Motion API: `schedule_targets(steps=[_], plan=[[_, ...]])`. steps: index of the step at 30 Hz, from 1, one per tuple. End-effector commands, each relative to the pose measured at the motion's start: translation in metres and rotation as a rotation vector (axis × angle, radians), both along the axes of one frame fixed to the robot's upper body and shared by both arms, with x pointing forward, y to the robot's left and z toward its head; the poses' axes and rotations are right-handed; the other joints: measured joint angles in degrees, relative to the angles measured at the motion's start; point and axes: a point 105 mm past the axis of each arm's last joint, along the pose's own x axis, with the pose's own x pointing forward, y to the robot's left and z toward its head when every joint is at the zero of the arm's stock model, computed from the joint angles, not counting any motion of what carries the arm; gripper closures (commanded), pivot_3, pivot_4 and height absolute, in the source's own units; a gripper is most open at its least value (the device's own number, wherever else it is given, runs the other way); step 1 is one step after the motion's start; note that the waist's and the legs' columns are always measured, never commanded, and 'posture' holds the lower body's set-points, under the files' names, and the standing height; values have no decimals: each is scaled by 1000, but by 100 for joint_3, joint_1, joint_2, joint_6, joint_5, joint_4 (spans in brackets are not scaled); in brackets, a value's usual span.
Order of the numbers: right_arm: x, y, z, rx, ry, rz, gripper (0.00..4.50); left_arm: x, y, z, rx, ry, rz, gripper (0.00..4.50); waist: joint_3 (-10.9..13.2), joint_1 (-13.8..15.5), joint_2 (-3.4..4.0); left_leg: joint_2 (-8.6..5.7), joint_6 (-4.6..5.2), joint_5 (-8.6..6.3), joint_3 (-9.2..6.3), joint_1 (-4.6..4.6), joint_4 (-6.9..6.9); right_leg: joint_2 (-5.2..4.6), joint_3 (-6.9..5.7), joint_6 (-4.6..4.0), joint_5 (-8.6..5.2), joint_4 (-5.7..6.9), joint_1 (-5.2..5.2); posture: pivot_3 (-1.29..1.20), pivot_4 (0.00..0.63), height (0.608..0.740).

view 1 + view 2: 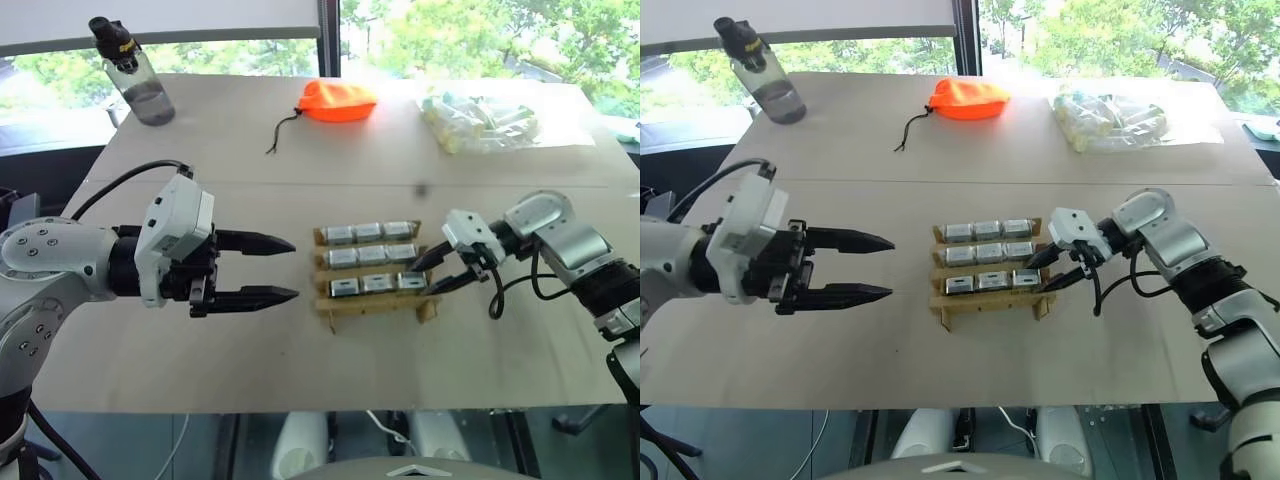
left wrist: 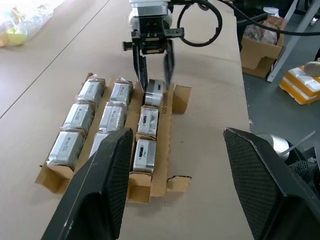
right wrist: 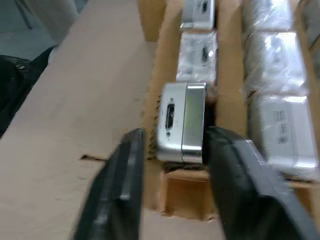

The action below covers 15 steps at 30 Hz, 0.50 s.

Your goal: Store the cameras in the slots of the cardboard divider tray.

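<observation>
The cardboard divider tray [image 1: 375, 303] lies in the middle of the table with several silver-grey cameras [image 1: 369, 256] filling its slots. My right gripper [image 1: 424, 279] reaches in from the right at the tray's near right slot. Its two fingers straddle the camera [image 3: 182, 122] standing there, and in the right wrist view one finger [image 3: 122, 175] stands clear of that camera with a gap, so the gripper is open. My left gripper [image 1: 292, 268] hovers to the left of the tray, pointing toward it, open and empty.
At the back of the table stand a water bottle [image 1: 135, 75] on the left, an orange pouch [image 1: 337, 101] with a cord in the middle, and a clear plastic bag of pale packets [image 1: 480, 122] on the right. The table's front edge runs close below the tray.
</observation>
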Motion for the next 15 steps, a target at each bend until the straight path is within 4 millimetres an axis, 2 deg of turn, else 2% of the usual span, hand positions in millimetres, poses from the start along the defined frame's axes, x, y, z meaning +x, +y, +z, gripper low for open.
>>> schedule_targets(steps=[1, 2, 3, 10, 14, 15], plan=[[-6, 0, 13, 31, -21, 61, 593, 0, -1, 6, 12, -31, -7, 1533, 0, -1, 0, 0, 0, 0, 0, 1, 0, 1, 0, 0, 0, 1, 0, 0, 150, 726], [-5, 0, 14, 38, -29, 60, 97, 0, -1, 6, 12, -31, -8, 1533, 0, -2, 0, 0, 0, 0, 0, 2, 0, 2, 1, 0, 0, 1, 0, 0, 150, 726], [-6, 0, 17, 47, -28, 57, 40, 0, -1, 5, 12, -30, -5, 1533, 0, -7, 0, 1, 0, 0, 0, 3, 0, 4, 2, 0, 0, 3, 0, 0, 150, 726], [-15, -10, 44, 175, -29, 5, 40, 6, 5, -12, 11, 1, 60, 1533, 1, -12, 2, 3, 0, 0, -1, -1, 0, 4, 0, 0, 0, 1, -1, 0, 150, 726], [-20, -23, 49, 258, -36, -83, 40, 13, 8, -35, -24, 17, 152, 1533, 1, 45, 2, 2, 0, 0, 1, 0, -2, 1, 1, 0, 0, -2, 1, 0, 150, 726], [-19, -32, 48, 324, -54, -164, 40, 17, 14, -46, -52, 33, 217, 1533, 1, 50, 2, 2, 0, 0, 1, 0, -1, 1, 1, 0, 0, 0, 1, 0, 150, 726]])
